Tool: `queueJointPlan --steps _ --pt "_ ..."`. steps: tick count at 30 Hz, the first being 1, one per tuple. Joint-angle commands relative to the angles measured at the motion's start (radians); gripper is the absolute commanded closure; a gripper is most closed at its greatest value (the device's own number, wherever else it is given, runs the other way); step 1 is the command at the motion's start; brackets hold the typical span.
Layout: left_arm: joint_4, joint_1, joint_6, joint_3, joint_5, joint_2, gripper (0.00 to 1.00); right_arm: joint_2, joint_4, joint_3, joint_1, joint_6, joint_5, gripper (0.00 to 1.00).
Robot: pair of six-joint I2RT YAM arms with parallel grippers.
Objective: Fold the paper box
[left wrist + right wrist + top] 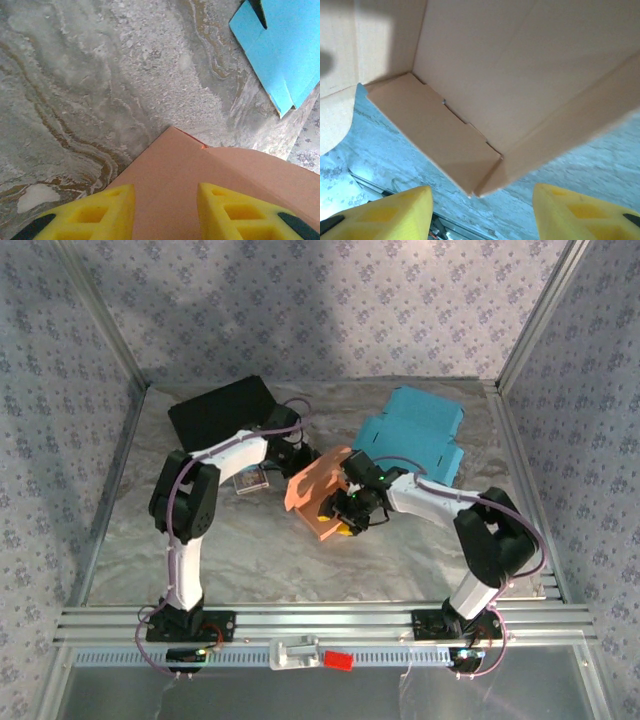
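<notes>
Box: salmon-pink paper box (320, 492), half formed and sitting on its base with the lid raised in the middle of the table (250, 540), between my two pincers.
Box, inside: matte card with faint creases. A broad flat panel meets a low flap with a stepped, notched edge, and the walls join at a sharp corner. One side wall ends in a rounded edge.
Box, outside: from my left wrist, a smooth panel coming to a pointed corner, with a fold line running back from it.
Left pincer: my left pincer (165, 200) is at the box's upper left edge. Its yellow ribbed fingers (107, 212) stand apart with the panel lying flat beyond the gap, so nothing is pinched.
Right pincer: my right pincer (482, 200) is at the box's lower right, facing the hollow. Its fingers are spread wide and empty, and the flap's corner is just ahead of them.
Table surface: grey and marbled, with brown veins and a crinkled sheen.
Blue card (415, 435): flat die-cut sheets with tabbed edges at the back right, apart from the box.
Black sheet (215, 410): a flat, dull rectangle at the back left.
</notes>
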Motion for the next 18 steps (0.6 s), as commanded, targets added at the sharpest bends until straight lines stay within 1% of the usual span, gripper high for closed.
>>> queueJointPlan --steps 1,2,5,8,10,11,13,15,18 --pt "-0.069 0.014 0.048 0.041 0.032 0.003 0.63 -0.111 -0.152 0.064 -0.026 -0.065 0.127 0.44" --pt "-0.075 0.018 0.052 0.041 0.025 -0.003 0.63 -0.136 -0.185 0.076 -0.036 -0.117 0.162 0.45" --pt "-0.116 0.024 0.083 0.058 -0.016 -0.029 0.6 -0.23 -0.245 0.116 -0.075 -0.353 0.255 0.49" --pt "-0.177 0.027 0.114 0.1 -0.056 -0.04 0.57 -0.288 -0.231 0.135 -0.16 -0.573 0.231 0.49" --pt "-0.259 0.028 0.137 0.141 -0.113 -0.043 0.55 -0.297 -0.229 0.165 -0.222 -0.714 0.209 0.5" --pt "-0.297 0.031 0.149 0.162 -0.151 -0.049 0.54 -0.299 -0.224 0.176 -0.247 -0.786 0.217 0.5" --pt "-0.348 0.041 0.16 0.182 -0.226 -0.081 0.54 -0.295 -0.199 0.219 -0.288 -0.891 0.224 0.5" --pt "-0.386 0.053 0.176 0.194 -0.307 -0.129 0.53 -0.284 -0.165 0.232 -0.321 -0.96 0.223 0.51" --pt "-0.433 0.065 0.217 0.197 -0.394 -0.211 0.52 -0.254 -0.085 0.23 -0.354 -1.076 0.121 0.52"
